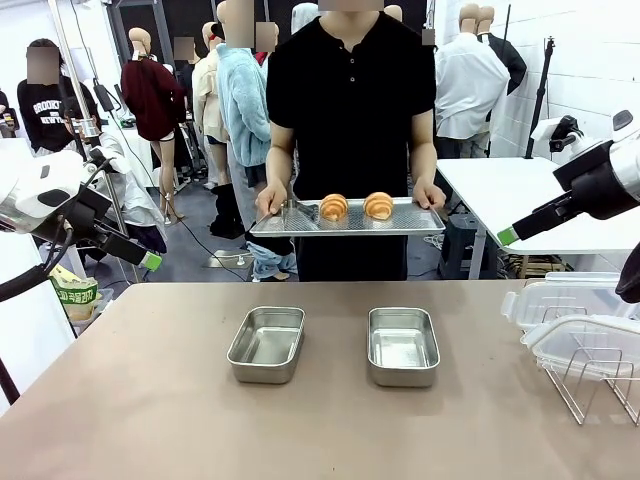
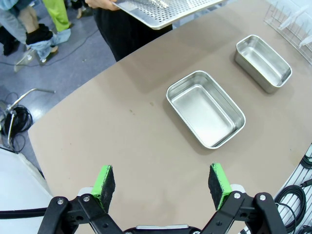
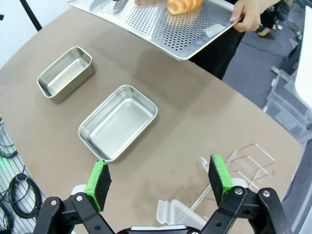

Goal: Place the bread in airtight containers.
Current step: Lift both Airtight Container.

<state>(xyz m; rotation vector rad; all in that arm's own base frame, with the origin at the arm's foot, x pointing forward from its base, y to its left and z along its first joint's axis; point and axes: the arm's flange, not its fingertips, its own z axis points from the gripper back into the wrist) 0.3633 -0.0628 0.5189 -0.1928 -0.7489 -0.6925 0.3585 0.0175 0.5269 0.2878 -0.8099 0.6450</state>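
You're holding left gripper (image 1: pixel 150 262) and right gripper (image 1: pixel 507 237) spread, empty; rolls (image 1: pixel 378 205) are sitting ahead on the person's tray (image 1: pixel 300 228), lying crosswise, right gripper likely nearer.

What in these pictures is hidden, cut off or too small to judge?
- Right wrist view: the roll on the tray is cut off by the top edge.
- Left wrist view: the top edge cuts the tray, hiding what it carries.
- Front view: lids and wire rack run off the right edge.
- Front view: metal item on the tray, too small to name.
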